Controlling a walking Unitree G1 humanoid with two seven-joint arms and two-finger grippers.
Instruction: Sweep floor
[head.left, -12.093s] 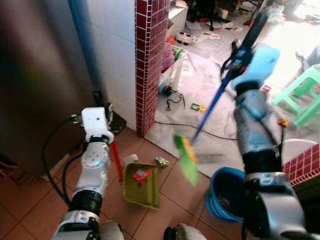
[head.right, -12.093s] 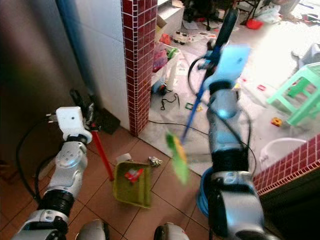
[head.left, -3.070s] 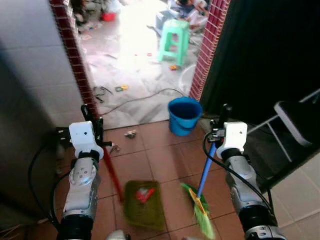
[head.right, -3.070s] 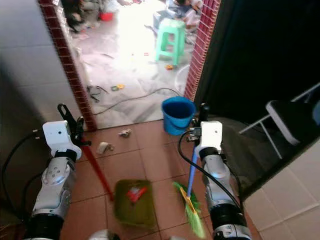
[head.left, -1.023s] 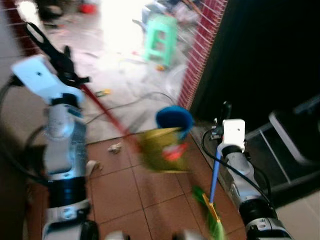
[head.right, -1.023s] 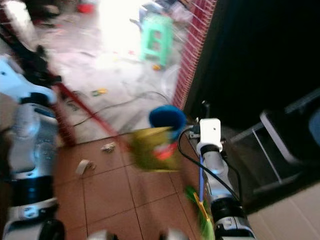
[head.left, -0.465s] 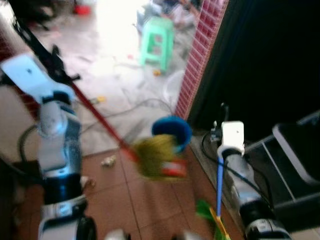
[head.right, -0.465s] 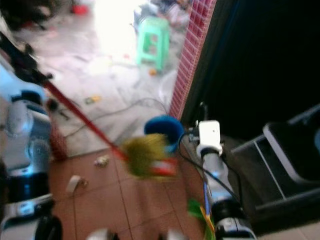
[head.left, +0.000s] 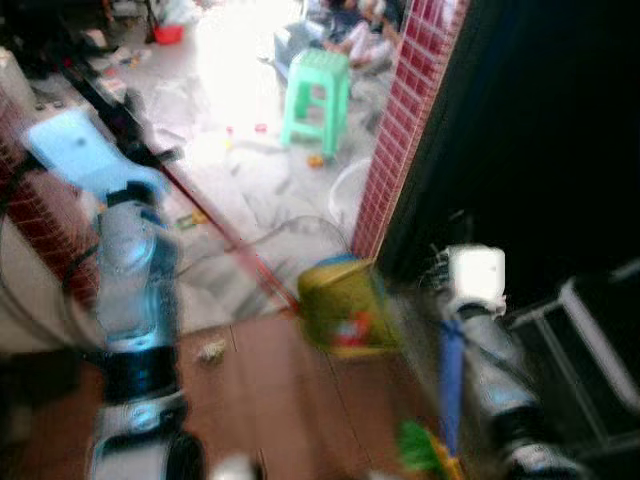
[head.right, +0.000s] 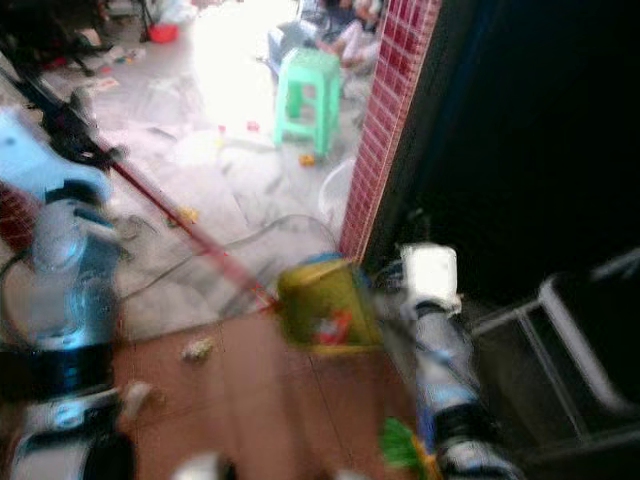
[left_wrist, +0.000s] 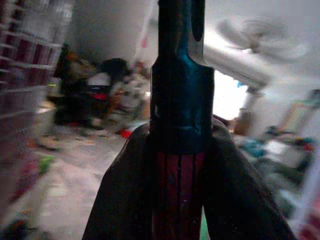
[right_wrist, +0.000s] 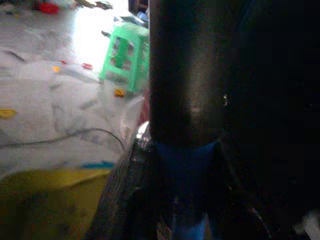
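We see our left claw (left_wrist: 180, 200) pinching the red long handle (head.left: 225, 235) of the yellow-green plastic dustpan (head.left: 345, 305); in the left wrist view the black fingers (left_wrist: 117, 200) press against the red shaft just below its dark end cap. The left arm is raised high on the left of the head views, and the handle slants from it down to the pan. The pan hangs in the air, tilted, above the brown tiled floor (head.left: 270, 400), with a red scrap (head.left: 350, 328) lying inside it. A sliver of blue, which looks like a blue round bucket (head.right: 318, 260), shows just behind the pan's upper edge; motion blur keeps us from being sure.

Our right claw (right_wrist: 182, 200) is clamped on the blue broom handle (head.left: 450, 375), the shaft running between its fingers in the right wrist view. The right arm is low on the right, beside a dark doorway. The handle drops to green broom bristles (head.left: 420, 450) near the floor.

Beside the pan stands a red-tiled pillar (head.left: 405, 110). Beyond it, on the bright grey floor, we note a green plastic stool (head.left: 315, 95), a black cable (head.right: 200, 250) and scattered small litter. A crumpled scrap (head.left: 211, 351) lies on the brown tiles under the handle. Both head views are blurred.
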